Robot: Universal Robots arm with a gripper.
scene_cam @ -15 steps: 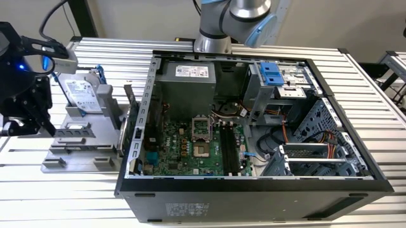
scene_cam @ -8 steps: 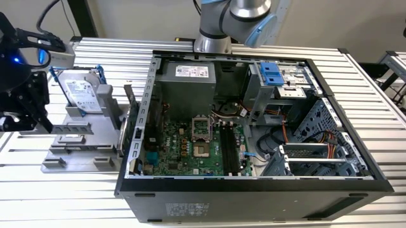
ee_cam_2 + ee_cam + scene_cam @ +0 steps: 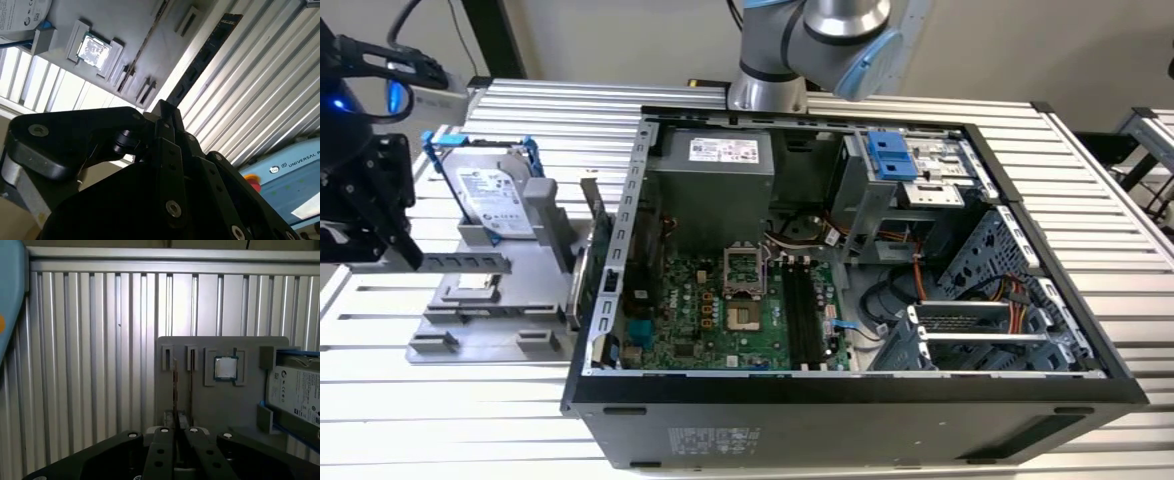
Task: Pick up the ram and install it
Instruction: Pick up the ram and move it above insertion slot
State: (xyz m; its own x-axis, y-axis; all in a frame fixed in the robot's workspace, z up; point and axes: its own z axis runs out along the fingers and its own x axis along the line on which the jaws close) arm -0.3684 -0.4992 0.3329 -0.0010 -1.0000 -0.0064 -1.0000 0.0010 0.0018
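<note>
The claw (image 3: 178,429) is pinched narrow on one end of the ram (image 3: 206,54). The stick juts past the fingertips above the grey tray (image 3: 215,405) on the ribbed surface (image 3: 90,365), edge-on in the first wrist view and dark face showing in the second. On the tray a second thin board (image 3: 191,385) stands on edge in its slot, with the chip (image 3: 226,368) just beside it and the drive (image 3: 295,390) further along. In the exterior view the claw hangs at the far left, and the open case's wall (image 3: 620,230) stands between it and the motherboard (image 3: 707,320), whose black slots (image 3: 803,310) have cables (image 3: 894,295) near them.
</note>
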